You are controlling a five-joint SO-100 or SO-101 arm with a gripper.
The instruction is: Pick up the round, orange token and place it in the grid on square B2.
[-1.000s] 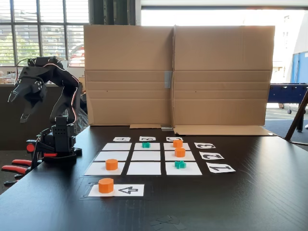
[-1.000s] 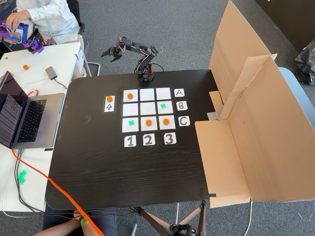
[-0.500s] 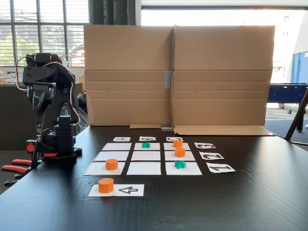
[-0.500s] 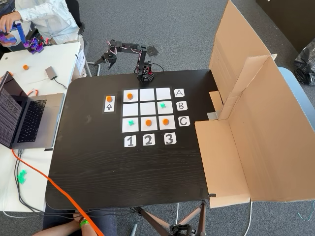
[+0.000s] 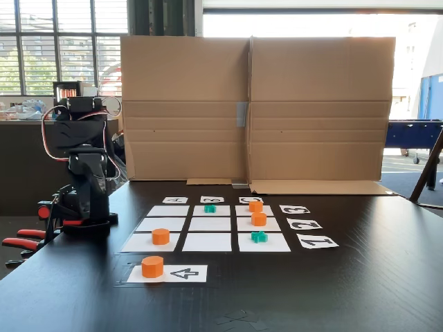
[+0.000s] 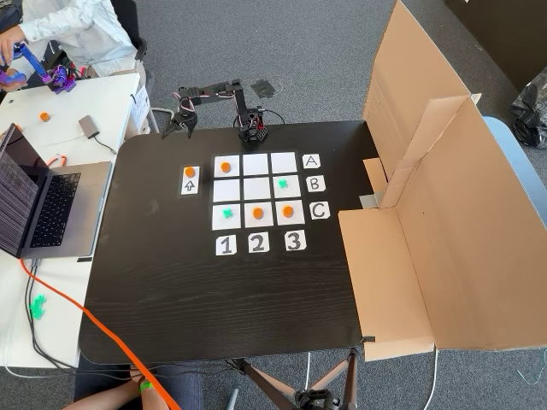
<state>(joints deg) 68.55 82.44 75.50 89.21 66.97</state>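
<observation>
**Token waiting on the arrow card, B2 lying bare**

Nothing of the task is looking done: the round, orange token (image 6: 189, 172) is sitting on the white arrow card (image 6: 190, 182), outside the grid (image 6: 256, 190), and square B2 (image 6: 255, 188) is lying empty. Pickup, carry and placement are all remaining.

In the top-down fixed view the tool (image 6: 177, 129) is hanging beyond the counter (image 6: 171, 282) edge, near the token but apart from it, with nothing visibly between its jaws; whether they are apart or together is too small to tell.
</observation>
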